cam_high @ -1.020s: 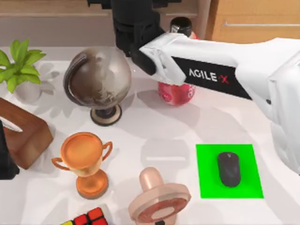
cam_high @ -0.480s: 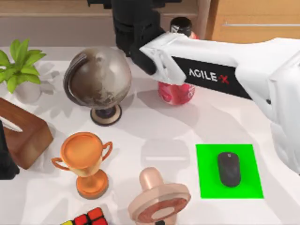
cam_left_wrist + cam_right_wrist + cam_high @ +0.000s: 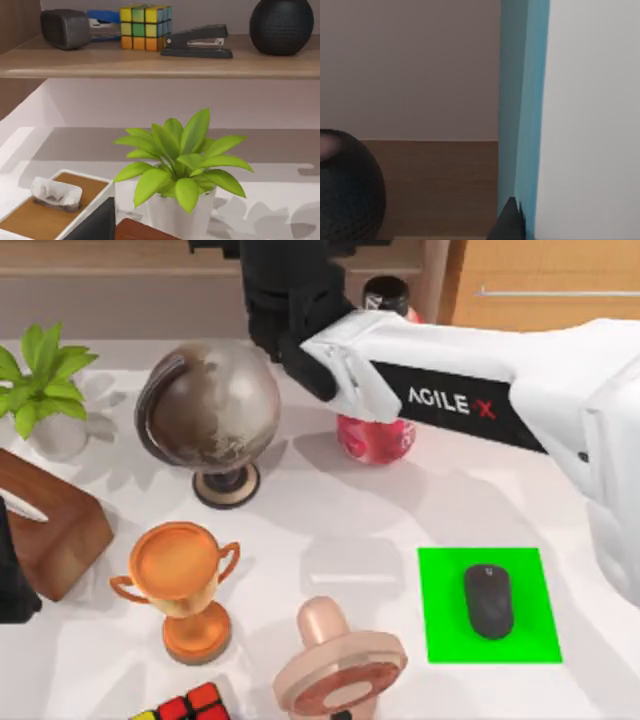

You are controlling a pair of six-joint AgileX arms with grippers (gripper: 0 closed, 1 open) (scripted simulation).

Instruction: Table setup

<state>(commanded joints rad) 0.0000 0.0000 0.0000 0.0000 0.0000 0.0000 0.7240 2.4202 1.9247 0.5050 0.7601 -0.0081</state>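
My right arm [image 3: 450, 405] reaches from the right across the back of the table, over the red bottle [image 3: 378, 435]. Its dark gripper [image 3: 290, 295] is at the back wall, above and behind the globe [image 3: 210, 410]. In the right wrist view a tall upright panel with a blue edge [image 3: 522, 115] and a white face [image 3: 590, 115] stands very close to the camera, beside a round black speaker [image 3: 347, 185] on a wooden shelf. A black mouse [image 3: 488, 600] lies on a green mat [image 3: 440, 625] at the front right. My left arm [image 3: 10, 585] is parked at the left edge.
A potted plant [image 3: 40, 380], a brown tissue box [image 3: 50, 525], an orange trophy [image 3: 185, 585], a pink round stand [image 3: 340, 665] and a colour cube [image 3: 185, 707] fill the left and front. The shelf holds a colour cube [image 3: 145, 27], a stapler [image 3: 197, 42] and a speaker [image 3: 281, 25].
The right arm has crept a little to the right; the things on the table have not moved.
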